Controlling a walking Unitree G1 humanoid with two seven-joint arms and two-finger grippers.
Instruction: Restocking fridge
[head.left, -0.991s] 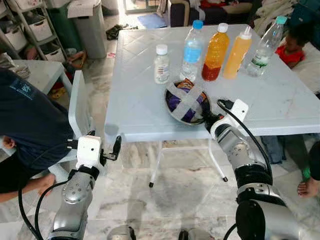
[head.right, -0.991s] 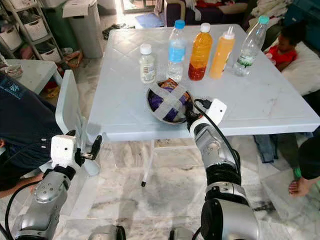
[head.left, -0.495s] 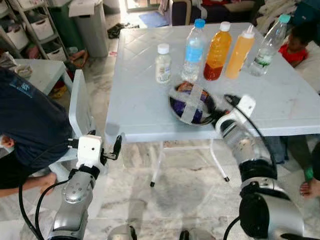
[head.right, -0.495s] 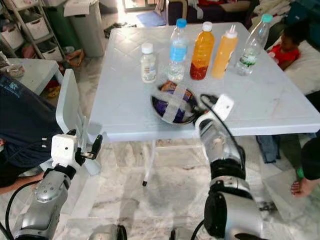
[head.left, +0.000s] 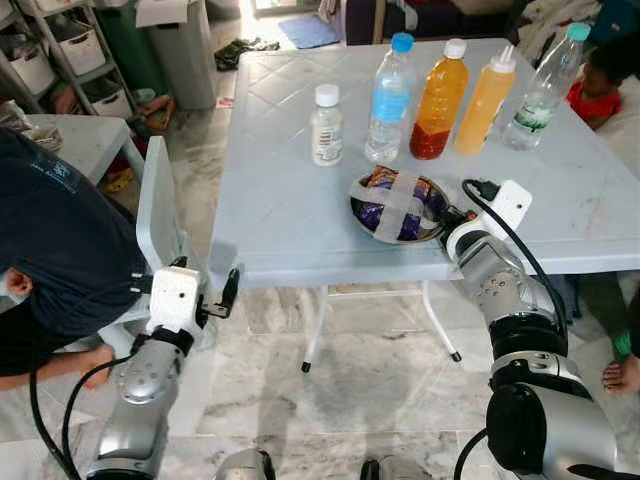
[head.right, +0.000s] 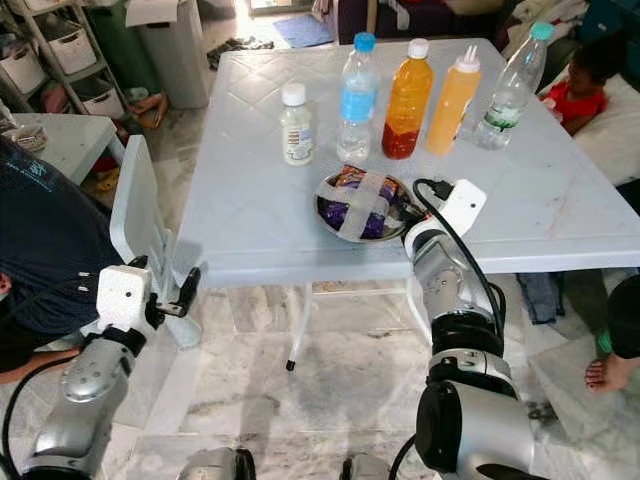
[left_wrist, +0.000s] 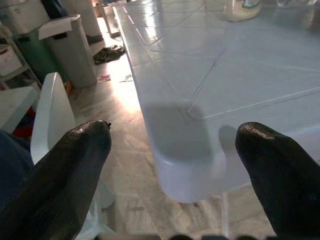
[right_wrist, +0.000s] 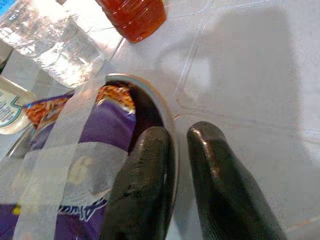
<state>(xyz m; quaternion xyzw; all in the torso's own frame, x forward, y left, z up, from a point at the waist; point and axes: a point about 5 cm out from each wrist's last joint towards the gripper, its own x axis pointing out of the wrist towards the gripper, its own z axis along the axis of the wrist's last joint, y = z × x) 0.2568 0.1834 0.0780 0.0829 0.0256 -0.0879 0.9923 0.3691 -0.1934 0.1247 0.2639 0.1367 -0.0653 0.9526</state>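
Note:
A metal bowl (head.left: 398, 208) holding a purple snack packet under a cross of tape sits near the front edge of the pale blue table (head.left: 280, 200). My right gripper (right_wrist: 176, 150) is shut on the bowl's rim at its right side, one finger (right_wrist: 145, 185) inside and the other outside. Behind the bowl stand a small white-capped bottle (head.left: 325, 125), a blue-labelled water bottle (head.left: 388, 100), an orange juice bottle (head.left: 438, 100), a yellow squeeze bottle (head.left: 478, 102) and a clear green-capped bottle (head.left: 545, 75). My left gripper (head.left: 232, 292) hangs open below the table's near left corner.
A white chair (head.left: 155, 215) stands left of the table, with a person in a dark blue shirt (head.left: 50, 250) bent beside it. A child in red (head.left: 600, 85) is at the far right. Bins and shelves (head.left: 80, 50) line the back left. A person's foot (head.left: 625, 370) rests on the floor right.
The bowl has slid a little to the right along the table and turned, with my right gripper still on its rim. The left arm has not moved.

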